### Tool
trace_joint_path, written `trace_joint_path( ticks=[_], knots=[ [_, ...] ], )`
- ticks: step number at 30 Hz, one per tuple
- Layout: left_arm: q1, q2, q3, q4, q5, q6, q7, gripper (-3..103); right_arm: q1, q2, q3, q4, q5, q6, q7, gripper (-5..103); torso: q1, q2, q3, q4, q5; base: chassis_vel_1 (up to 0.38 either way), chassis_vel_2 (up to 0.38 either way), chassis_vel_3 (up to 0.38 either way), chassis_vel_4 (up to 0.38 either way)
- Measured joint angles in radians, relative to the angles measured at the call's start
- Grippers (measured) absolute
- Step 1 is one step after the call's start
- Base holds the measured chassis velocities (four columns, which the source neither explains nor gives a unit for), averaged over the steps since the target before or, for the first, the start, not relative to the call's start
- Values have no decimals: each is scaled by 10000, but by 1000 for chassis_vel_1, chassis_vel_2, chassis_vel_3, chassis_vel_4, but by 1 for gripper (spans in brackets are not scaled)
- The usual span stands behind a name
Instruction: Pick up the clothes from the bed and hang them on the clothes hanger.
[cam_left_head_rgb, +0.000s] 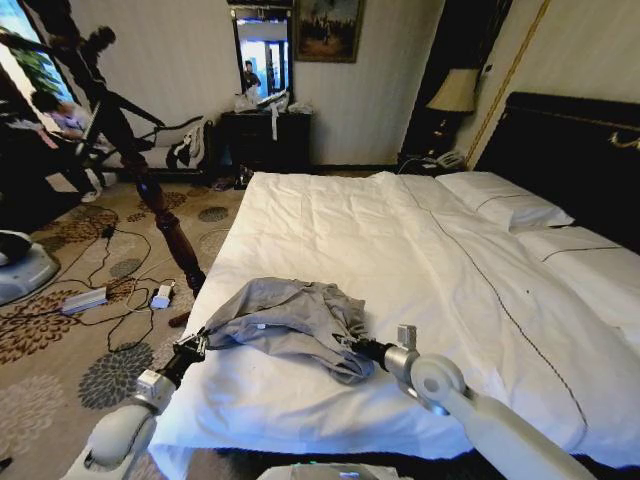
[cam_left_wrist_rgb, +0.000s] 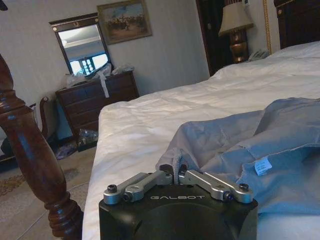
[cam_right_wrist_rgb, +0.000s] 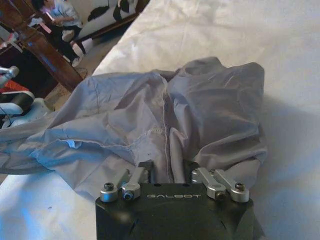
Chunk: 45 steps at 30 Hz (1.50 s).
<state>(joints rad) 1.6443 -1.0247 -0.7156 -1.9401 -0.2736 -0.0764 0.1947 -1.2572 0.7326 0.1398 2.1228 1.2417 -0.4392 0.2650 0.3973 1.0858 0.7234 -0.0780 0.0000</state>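
The crumpled grey-blue thin-fabric shirt (cam_left_head_rgb: 290, 325) lies near the white-sheeted bed's (cam_left_head_rgb: 400, 260) foot edge. Left hand (cam_left_wrist_rgb: 176, 173) pinches a fold closed and right hand (cam_right_wrist_rgb: 172, 170) is closing on another, likely for lifting it spread.

Hotel-style bedroom. In front of me: large bed (cam_left_head_rgb: 400, 240), white sheets, thin dark stripe, white pillows (cam_left_head_rgb: 505, 200), tall black headboard (cam_left_head_rgb: 570, 150). Dark wooden dresser (cam_left_head_rgb: 265, 140) at far wall, mirror (cam_left_head_rgb: 264, 50) above it, framed painting (cam_left_head_rgb: 327, 28) beside mirror. Table lamp (cam_left_head_rgb: 455, 92) in corner. Patterned carpet (cam_left_head_rgb: 60, 330), carved wooden bedpost (cam_left_head_rgb: 160, 215).
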Motion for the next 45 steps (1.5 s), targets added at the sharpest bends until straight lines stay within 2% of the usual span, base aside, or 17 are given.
trace_joint_path(
  ticks=[2,3,5,7,9,15,26,27,29,30,32,33,36,37,41,42,45],
  knots=[
    [27,6,-20,-32,0,0,0,0,-141,-46,77,97,-82,107,-25,36,0,0,0,1,0,0,0,0,0],
    [54,14,-44,-64,0,1,-1,0,-298,-90,164,194,-183,239,-75,25,-1,0,0,1,1,0,0,0,0],
    [142,58,-148,-175,-13,6,-5,0,-667,-186,441,409,-451,566,-316,15,-1,1,0,0,0,0,0,0,0],
    [169,78,-184,-211,-29,11,-8,0,-751,-205,513,451,-521,662,-401,15,-1,1,0,1,0,0,0,0,0],
    [234,124,-262,-299,-76,23,-13,0,-953,-260,701,541,-696,849,-624,3,-1,2,0,2,1,0,0,0,0],
    [383,155,-404,-468,-131,42,-21,0,-1466,-374,1101,733,-976,906,-830,0,0,1,0,1,1,0,0,0,0],
    [581,31,-494,-529,-29,36,-19,0,-1854,-334,1301,768,-1412,504,-394,4,0,2,0,2,1,0,0,0,0],
    [582,13,-494,-529,-13,34,-19,0,-1900,-330,1301,777,-1437,461,-331,15,0,2,0,1,0,0,0,0,0],
    [581,-7,-494,-524,7,30,-18,0,-1952,-325,1292,787,-1478,420,-279,15,0,1,0,1,1,0,0,0,0],
    [576,-39,-491,-507,33,26,-17,0,-2011,-321,1273,797,-1537,395,-250,26,0,1,0,1,1,0,0,0,0],
    [551,-100,-458,-466,89,20,-14,0,-2144,-312,1242,845,-1630,371,-243,26,0,1,0,1,0,0,0,0,0],
    [541,-120,-443,-449,114,19,-11,0,-2206,-310,1235,888,-1650,366,-242,37,-1,2,0,1,0,0,0,0,0],
    [527,-142,-429,-424,145,17,-9,0,-2326,-311,1221,979,-1698,363,-245,37,-1,1,0,1,0,0,0,0,0],
    [510,-160,-420,-393,169,14,-5,0,-2464,-322,1203,1081,-1767,358,-254,51,-1,1,0,1,0,0,0,0,0],
    [473,-179,-419,-336,186,12,-4,0,-2732,-323,1157,1181,-1984,352,-266,45,-1,1,0,1,0,0,0,0,0],
    [463,-184,-419,-322,186,9,-3,0,-2858,-318,1143,1224,-2077,352,-267,34,-1,1,0,1,0,0,0,0,0],
    [455,-191,-420,-303,188,8,-2,0,-3079,-316,1126,1306,-2196,352,-267,34,-1,1,0,1,0,0,0,0,0]
  ],
)
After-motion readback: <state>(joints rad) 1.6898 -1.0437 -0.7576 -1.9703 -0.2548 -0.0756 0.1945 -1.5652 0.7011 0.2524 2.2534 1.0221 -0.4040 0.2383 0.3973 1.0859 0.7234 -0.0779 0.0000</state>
